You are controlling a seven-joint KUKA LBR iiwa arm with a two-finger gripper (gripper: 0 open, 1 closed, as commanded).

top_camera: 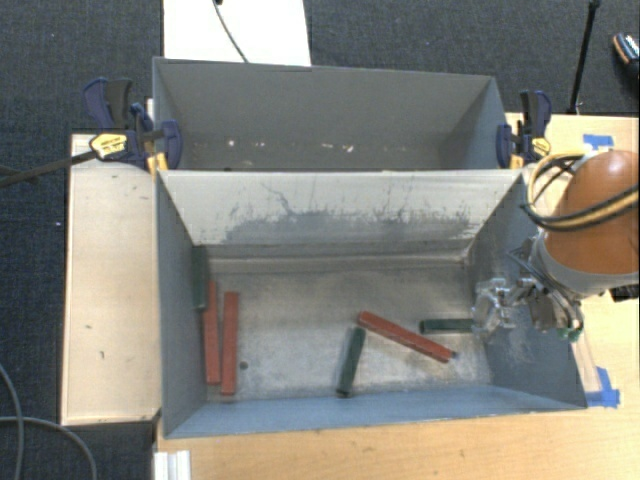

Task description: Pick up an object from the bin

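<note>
The gripper sits low by the right wall of the bin, and I cannot tell whether it is open or closed. A short dark green stick lies just beside it, one end toward it. Just beyond lies a red stick, then a longer green stick, and farthest off two red sticks.

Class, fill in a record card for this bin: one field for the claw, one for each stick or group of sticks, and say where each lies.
bin: grey metal, sticks on its floor
claw: by the right wall, low in the bin
short green stick: flat, just left of the claw
slanted red stick: right of centre
long green stick: centre, top end near the slanted red stick
red pair: side by side along the left wall
wall green stick: against the left wall
</note>
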